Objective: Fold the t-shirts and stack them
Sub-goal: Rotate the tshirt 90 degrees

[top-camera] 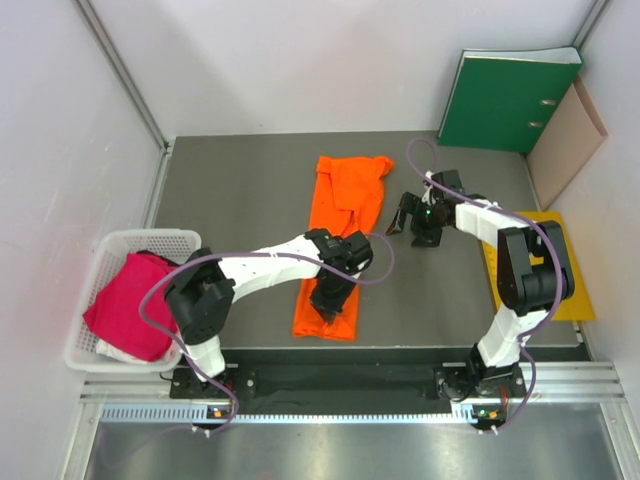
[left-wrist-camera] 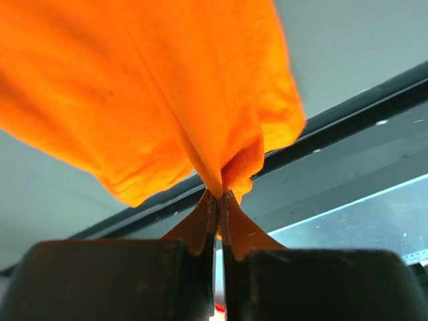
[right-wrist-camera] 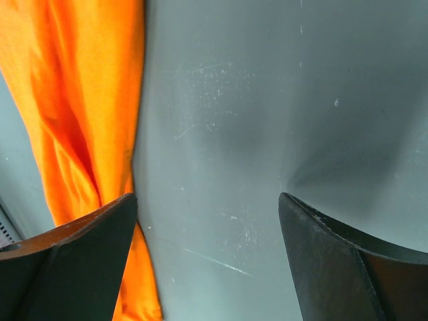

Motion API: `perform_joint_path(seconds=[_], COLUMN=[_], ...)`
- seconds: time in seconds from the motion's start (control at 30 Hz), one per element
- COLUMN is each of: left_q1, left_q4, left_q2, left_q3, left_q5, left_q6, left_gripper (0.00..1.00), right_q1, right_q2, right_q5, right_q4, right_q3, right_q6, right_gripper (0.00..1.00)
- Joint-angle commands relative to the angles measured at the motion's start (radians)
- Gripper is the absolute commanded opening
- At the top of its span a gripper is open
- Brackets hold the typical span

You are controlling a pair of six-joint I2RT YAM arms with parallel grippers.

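Note:
The orange t-shirt (top-camera: 340,215) lies as a long narrow strip down the middle of the table, with its sleeves bunched at the far end. My left gripper (top-camera: 329,310) is shut on the near end of it. In the left wrist view the cloth (left-wrist-camera: 167,87) gathers into a pinch between the closed fingertips of that gripper (left-wrist-camera: 219,195). My right gripper (top-camera: 405,225) hangs open just right of the shirt's far half. It (right-wrist-camera: 207,197) has only bare table between its fingers, and the shirt's edge (right-wrist-camera: 73,100) is by one finger. The pink t-shirt (top-camera: 130,300) lies crumpled in the basket.
A white mesh basket (top-camera: 150,238) stands at the left edge. A yellow envelope (top-camera: 575,295) lies flat under the right arm. A green binder (top-camera: 510,100) and a brown folder (top-camera: 565,140) lean at the back right. A black rail (top-camera: 330,375) runs along the near edge.

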Motion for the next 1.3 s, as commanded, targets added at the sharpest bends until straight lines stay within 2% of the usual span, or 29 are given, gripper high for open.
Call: perform_joint_path(seconds=[0.0,0.13,0.3,0.43,0.53,0.57,0.73,0.8,1.03,1.1,1.13,1.2,1.27], left_q1=[0.013,0.015,0.018,0.029,0.029,0.029,0.029,0.03,0.041,0.047,0.05,0.058,0.064], left_q4=[-0.055,-0.068,-0.02,0.023,0.053,0.061,0.044,0.034,0.026,0.027,0.029,0.02,0.018], left_q2=[-0.008,-0.011,-0.097,-0.066,0.004,0.024,0.16,0.209,0.277,0.28,0.282,0.288,0.282], left_q3=[-0.038,-0.018,0.066,0.118,0.149,0.157,0.243,0.273,0.304,0.298,0.298,0.298,0.289], left_q5=[0.026,0.0,-0.101,-0.106,-0.085,-0.074,-0.126,-0.164,-0.196,-0.201,-0.203,-0.209,-0.23], left_q6=[-0.039,-0.051,-0.063,-0.06,-0.054,-0.05,-0.031,-0.017,-0.01,-0.007,-0.004,-0.003,-0.002], left_gripper=[0.3,0.85,0.93,0.87,0.73,0.62,0.43,0.4,0.41,0.38,0.23,0.0,0.0], right_q1=[0.009,0.009,0.008,0.008,0.009,0.008,0.009,0.008,0.006,0.006,0.005,0.003,0.002], right_q2=[-0.039,-0.039,-0.035,0.001,0.022,0.027,0.03,0.025,0.027,0.027,0.027,0.028,0.027], right_q5=[-0.006,-0.011,-0.014,-0.024,-0.034,-0.037,-0.041,-0.04,-0.043,-0.043,-0.041,-0.043,-0.044], right_q4=[0.023,0.02,0.02,0.032,0.031,0.029,0.022,0.017,0.011,0.011,0.011,0.011,0.011], right_q3=[-0.019,-0.022,-0.013,0.022,0.057,0.07,0.084,0.084,0.085,0.085,0.085,0.082,0.079], right_q6=[-0.009,-0.018,-0.019,-0.006,0.002,0.004,-0.001,-0.004,-0.015,-0.016,-0.018,-0.019,-0.021], right_gripper=[0.86,0.86,0.86,0.86,0.86,0.86,0.86,0.86,0.86,0.86,0.86,0.86,0.86])
